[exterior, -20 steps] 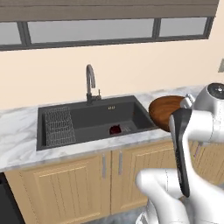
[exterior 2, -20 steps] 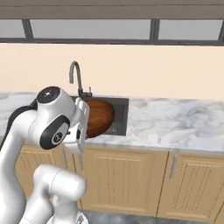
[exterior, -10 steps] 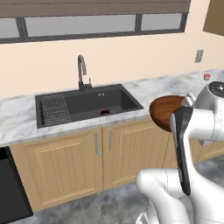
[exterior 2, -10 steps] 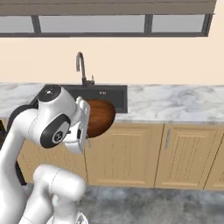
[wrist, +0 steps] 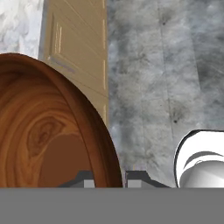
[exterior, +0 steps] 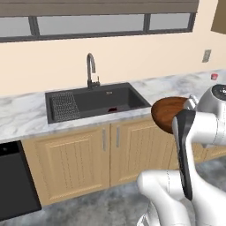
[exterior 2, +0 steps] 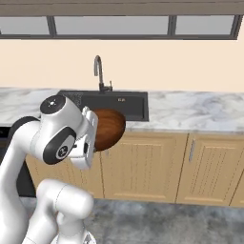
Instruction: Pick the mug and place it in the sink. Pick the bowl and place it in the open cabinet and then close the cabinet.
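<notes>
Jaws are seen pinched on the rim of the bowl [wrist: 48,131], which is held in the air before the lower cupboards, off the bench [exterior: 26,119], right of the sink [exterior: 95,103].

A black appliance [exterior: 13,181] stood at lower left, a wall outlet [exterior: 206,55] and small red item [exterior: 214,76] at right.

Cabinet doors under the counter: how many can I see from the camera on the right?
3. One lower cabinet door sits below the sink, beside the held bowl; two more lie farther right. The arm may hide others at left.
</notes>
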